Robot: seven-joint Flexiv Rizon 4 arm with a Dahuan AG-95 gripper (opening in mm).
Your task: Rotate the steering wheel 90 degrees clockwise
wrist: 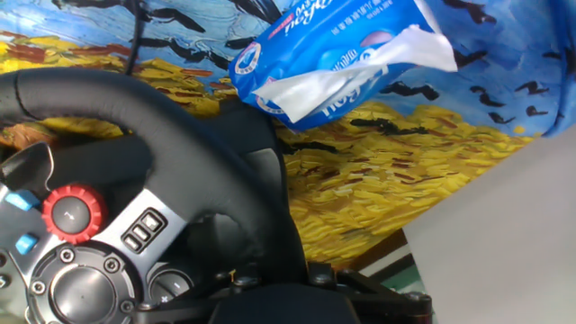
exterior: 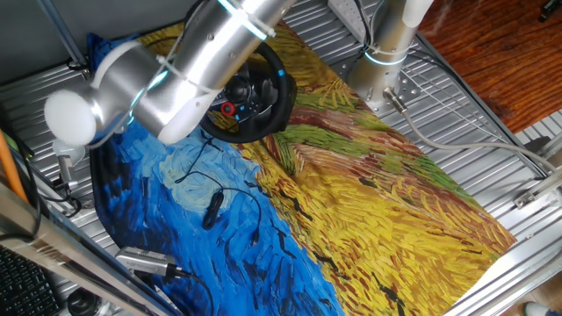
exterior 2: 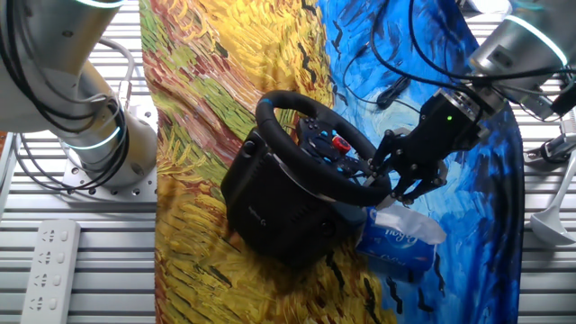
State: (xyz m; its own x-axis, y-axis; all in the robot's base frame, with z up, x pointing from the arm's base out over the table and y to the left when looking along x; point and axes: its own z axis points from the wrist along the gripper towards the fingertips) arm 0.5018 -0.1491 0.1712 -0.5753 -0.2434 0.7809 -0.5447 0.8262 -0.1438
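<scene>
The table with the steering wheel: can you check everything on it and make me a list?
Surface: painted cloth over a metal table.
Job's things: steering wheel, black, red knob on its hub.
Clutter: blue tissue pack beside the wheel base.
End effector: at the wheel's rim; grip cannot be told.
Cables: thin black cable with a small device on the cloth.
Surroundings: power strip on the table edge.

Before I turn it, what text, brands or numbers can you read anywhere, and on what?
Blue plastic tissue pack: white printed lettering and a round logo, too warped and blurred to read.
Black steering wheel base: small pale marking, too small to read.
Black steering wheel hub buttons: symbols unreadable.
Nothing else legible.
</scene>
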